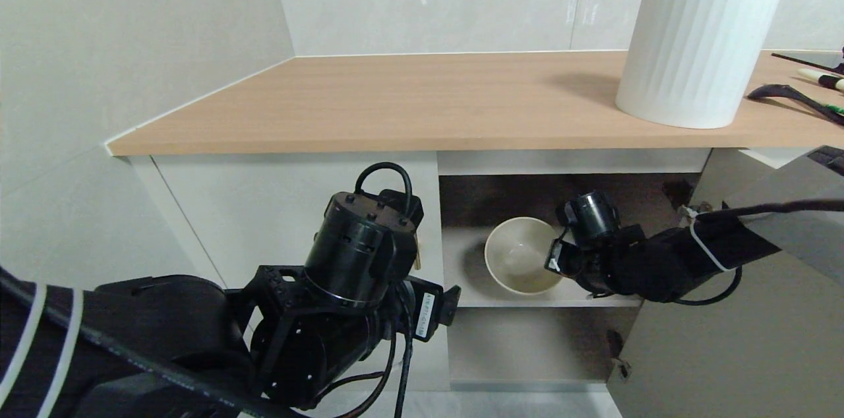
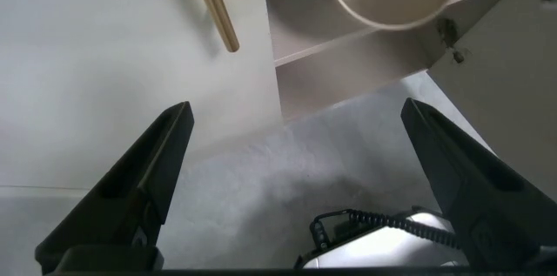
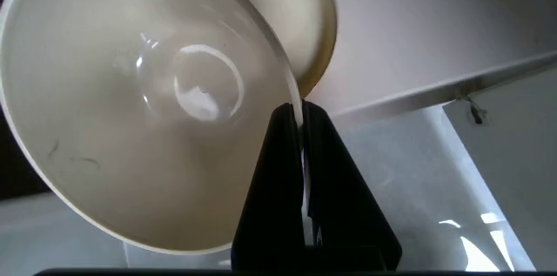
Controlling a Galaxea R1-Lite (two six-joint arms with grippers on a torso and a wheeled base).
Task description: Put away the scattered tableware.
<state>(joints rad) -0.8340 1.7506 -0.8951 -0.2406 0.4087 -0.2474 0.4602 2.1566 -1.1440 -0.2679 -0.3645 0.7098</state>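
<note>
Two grippers: I read the left gripper (image 2: 296, 109) as released, jaws wide apart, facing the floor by the cabinet door (image 1: 264, 207). The right gripper (image 3: 300, 119) is clenched on the rim of the bowl (image 1: 517, 256), tilted over the shelf's (image 1: 465, 260) front edge.

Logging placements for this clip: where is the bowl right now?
In the head view the bowl is right of centre inside the open cabinet, over its shelf, rim pinched by the right claw.
</note>
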